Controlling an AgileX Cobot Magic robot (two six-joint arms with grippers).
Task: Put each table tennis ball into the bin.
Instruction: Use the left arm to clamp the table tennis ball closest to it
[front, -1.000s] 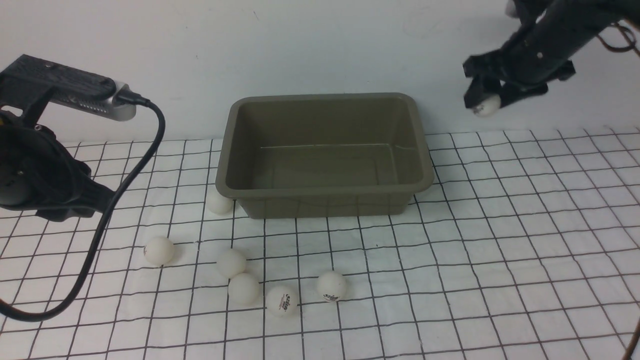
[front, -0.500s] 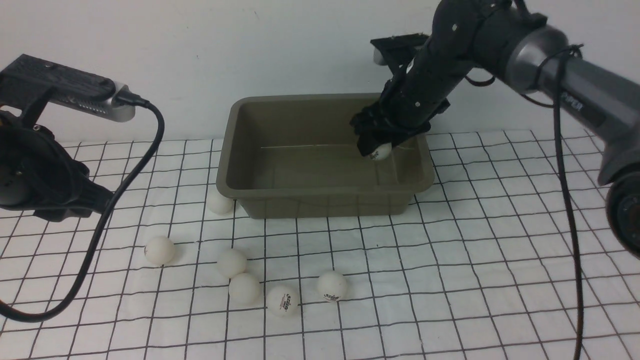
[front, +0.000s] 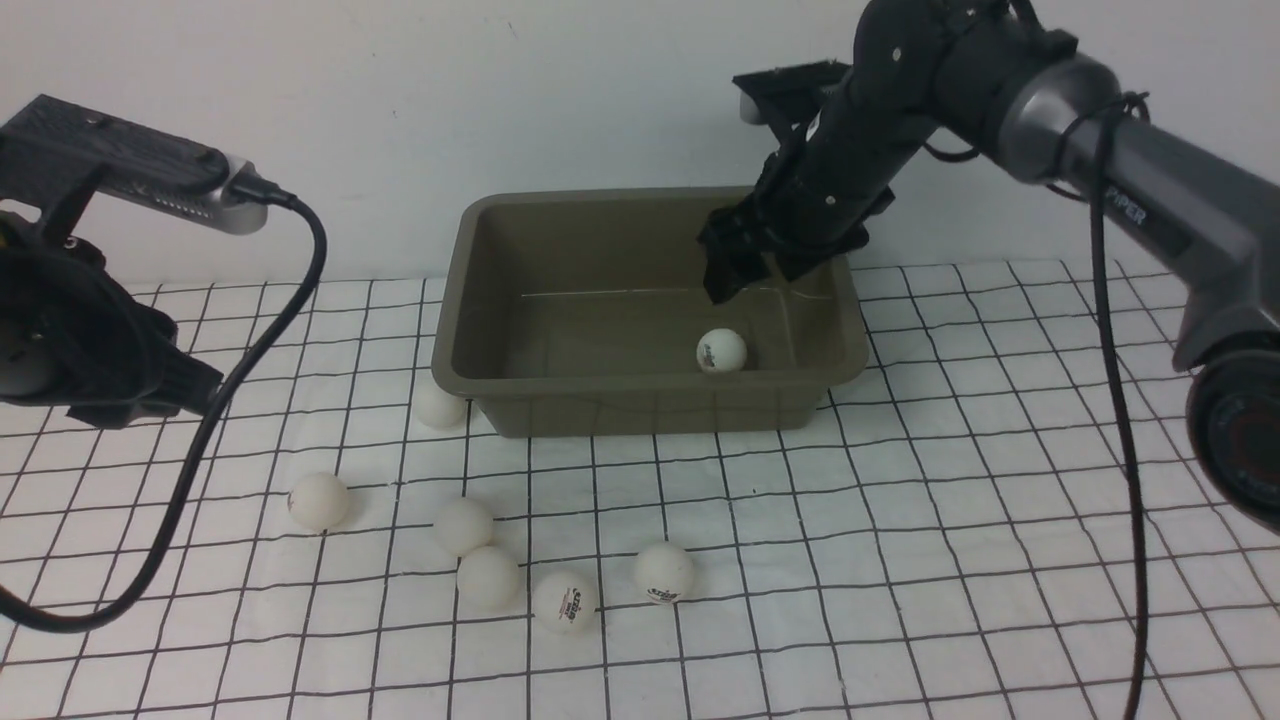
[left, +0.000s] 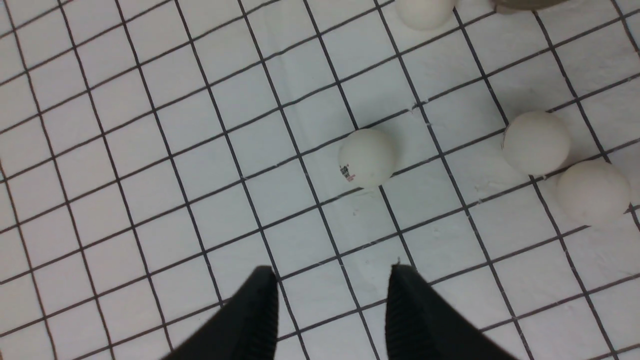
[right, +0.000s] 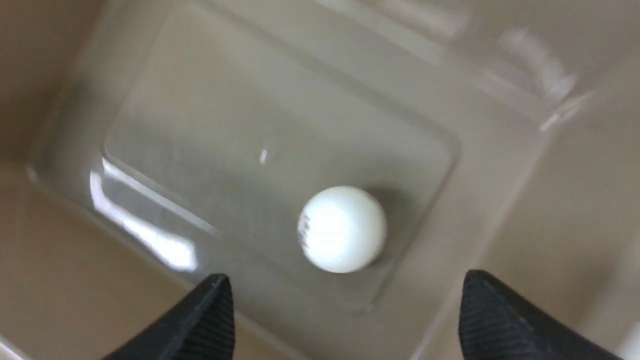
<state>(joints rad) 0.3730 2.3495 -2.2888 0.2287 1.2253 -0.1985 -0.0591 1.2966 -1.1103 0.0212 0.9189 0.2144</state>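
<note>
White ball (front: 721, 352) lies in the bin (front: 455, 300); the front and right wrist views show the right hand (right: 345, 300) spread open above it. Left hand (left: 332, 280) gapes empty over the table (front: 1000, 500), left side, six balls (front: 462, 526) nearby.

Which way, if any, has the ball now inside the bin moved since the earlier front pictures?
Yes. The ball came leftward from right of the bin, then dropped out of the open right claw onto its floor.
</note>
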